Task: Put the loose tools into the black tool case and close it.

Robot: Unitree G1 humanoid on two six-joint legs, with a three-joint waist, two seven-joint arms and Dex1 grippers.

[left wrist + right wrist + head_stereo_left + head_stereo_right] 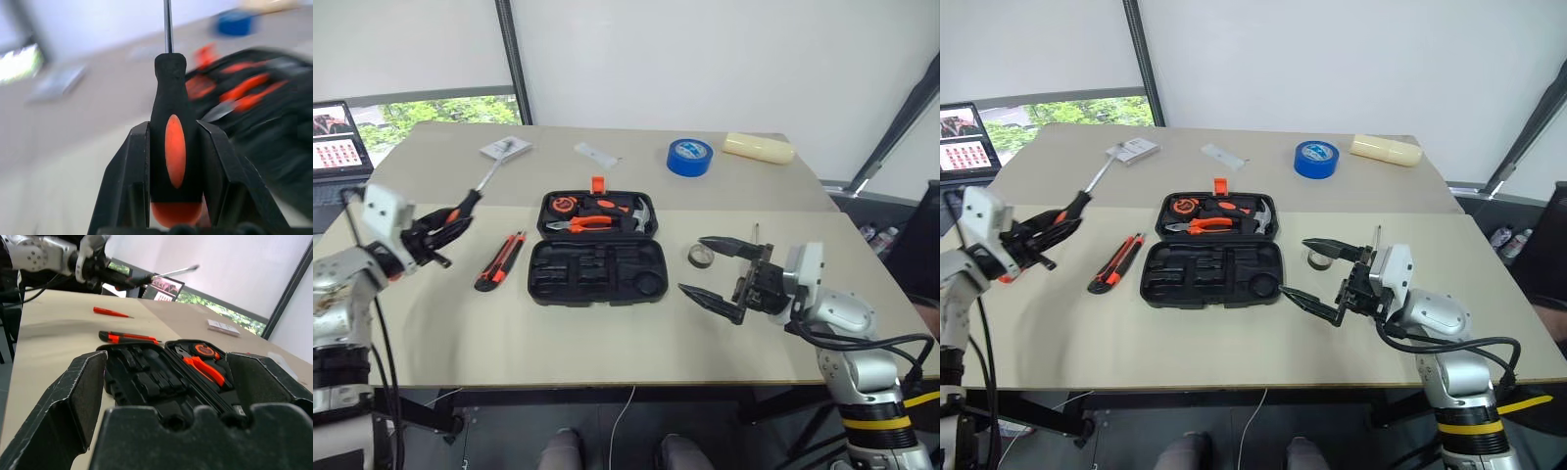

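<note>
**Screwdriver clamped in left claw; case open at table centre**

Nearest the robot, the right gripper (720,274) is held above the table's (607,338) near right part with its two black fingers spread wide and nothing between them. The small dark tape roll (701,256) lies just beyond it on the tabletop, beside the case's right end.

The black tool case (597,258) lies open and flat at the table's centre. Empty moulded recesses are seen in its near half; pliers, a hammer and a tape measure are seated in its far half, with the orange latch (598,183) at the far edge. The orange-black utility knife (500,260) lies just left of the case, apart from it.

The left gripper (440,232) is raised at the left, closed on a black-and-orange-handled screwdriver (468,202), whose shaft points away over the table. It stands well apart from the case, with the knife between them.

In the left wrist view the handle (175,147) is seen clamped on both sides by the fingers (129,181). In the right wrist view a slim orange screwdriver (111,312) is seen lying on the table beyond the knife.

Farther off lie a white card (505,148), a small white strip (596,154), the big blue tape roll (689,157) and the cream cylinder (758,148). A laptop (337,142) stands beyond the far left edge.
</note>
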